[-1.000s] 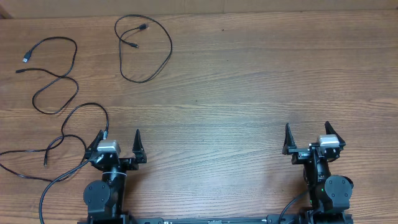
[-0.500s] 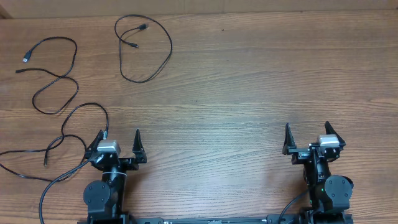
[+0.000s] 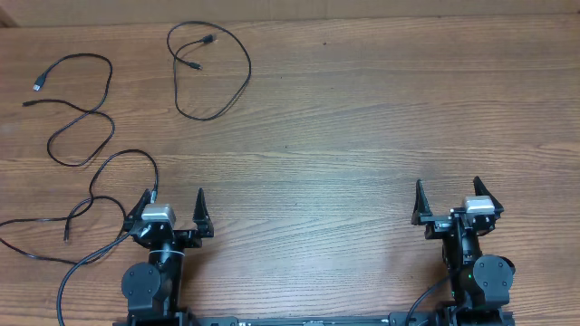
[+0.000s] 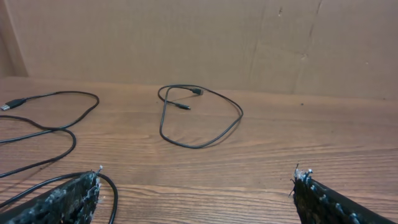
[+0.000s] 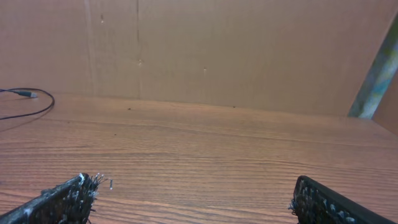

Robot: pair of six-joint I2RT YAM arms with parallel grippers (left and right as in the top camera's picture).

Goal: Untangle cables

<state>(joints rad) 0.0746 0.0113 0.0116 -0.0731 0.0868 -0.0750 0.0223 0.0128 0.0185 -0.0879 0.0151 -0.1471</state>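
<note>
Left gripper (image 3: 172, 193), right gripper (image 3: 448, 182) splayed; thin cables (image 3: 248, 65) looped on grained table (image 3: 362, 109)

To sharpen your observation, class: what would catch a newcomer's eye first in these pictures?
Three black cables lie apart on the left: a loop at the far edge, a snaking one left of it, a third by the left pincer. It and the right pincer stand open, empty, at the near edge.
</note>
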